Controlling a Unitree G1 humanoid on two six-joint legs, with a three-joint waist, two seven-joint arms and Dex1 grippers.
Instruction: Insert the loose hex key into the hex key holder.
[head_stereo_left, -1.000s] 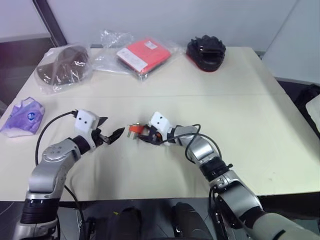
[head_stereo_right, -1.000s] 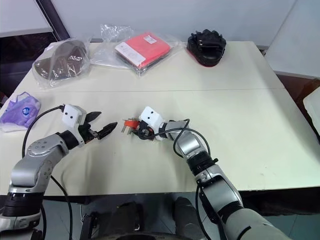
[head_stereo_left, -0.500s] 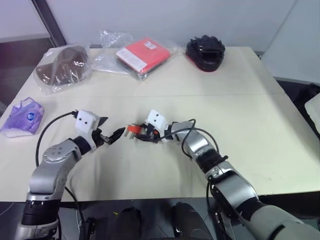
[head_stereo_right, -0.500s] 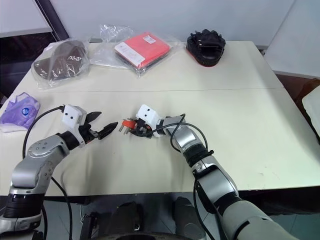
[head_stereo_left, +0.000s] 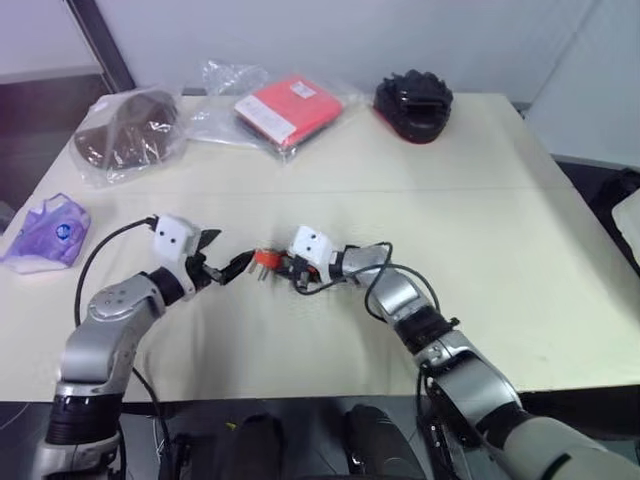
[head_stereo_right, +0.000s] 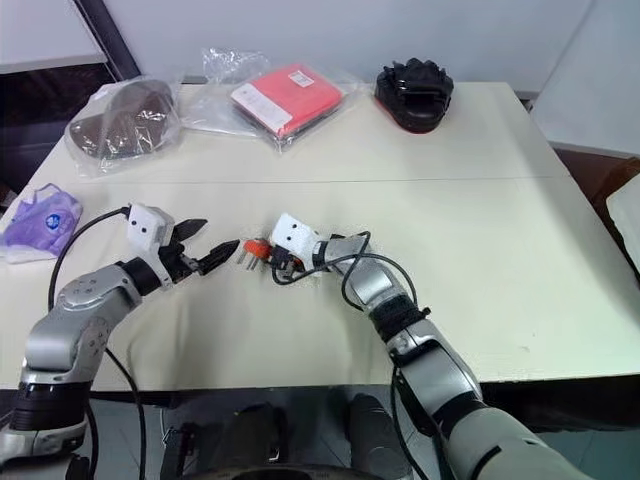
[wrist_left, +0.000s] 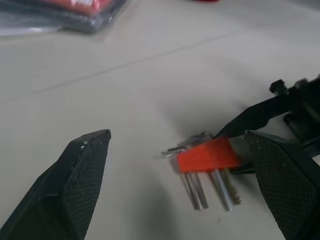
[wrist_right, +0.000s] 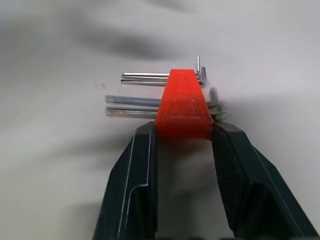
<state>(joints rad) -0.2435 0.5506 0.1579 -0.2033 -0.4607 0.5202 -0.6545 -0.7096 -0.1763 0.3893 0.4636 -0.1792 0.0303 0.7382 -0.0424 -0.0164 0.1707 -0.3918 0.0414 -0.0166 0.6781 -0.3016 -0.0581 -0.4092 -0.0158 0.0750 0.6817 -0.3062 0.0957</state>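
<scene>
- The right gripper has tightened and now clamps the hex key holder at table centre, steadying it for insertion.
- The left gripper hangs wide apart at the holder's nine o'clock; no loose hex key can be made out.
- A red packet lies at twelve o'clock, well clear.

- Bare table lies on all but the left side of the right gripper, whose fingers clamp the hex key holder.
- The left gripper, jaws spread wide, faces the holder's free end, closing that approach.
- Beyond both pincers, well apart: red packet, black object, two bagged items.
</scene>
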